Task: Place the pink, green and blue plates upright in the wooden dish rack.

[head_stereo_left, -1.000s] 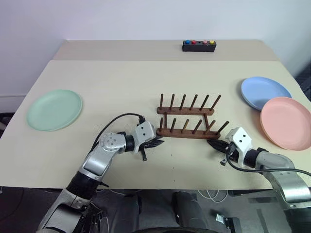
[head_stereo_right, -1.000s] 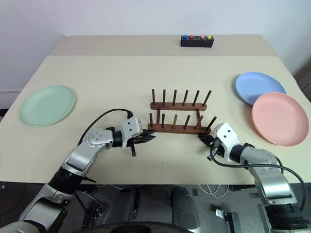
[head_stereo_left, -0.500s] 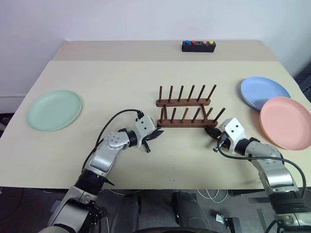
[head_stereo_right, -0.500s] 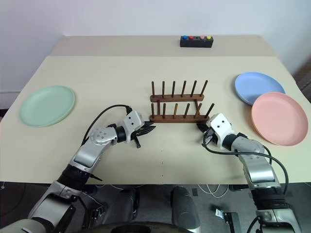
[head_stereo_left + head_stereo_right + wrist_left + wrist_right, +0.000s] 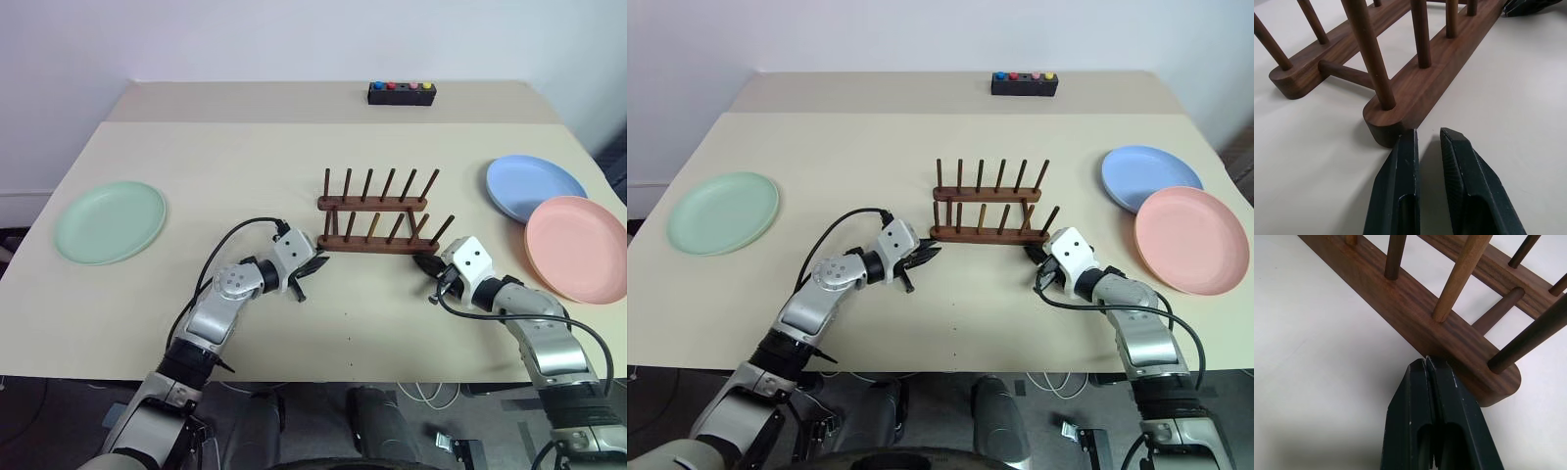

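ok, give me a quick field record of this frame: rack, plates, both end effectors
rack: mid-table, no plates in it
green plate: flat, far left
blue plate: flat, right, edge under the pink one
pink plate: flat, right, near edge
left end effector: narrow gap, at near rail's left end, holding nothing
right end effector: shut, tips against near rail's right end
table: beige

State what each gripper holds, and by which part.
Nothing is held. Left gripper and right gripper sit at opposite ends of the wooden dish rack's near rail.

dish rack [image 5: 377, 226]: dark smooth wood | plates [image 5: 109, 221]: matte | table [image 5: 245, 166]: matte beige
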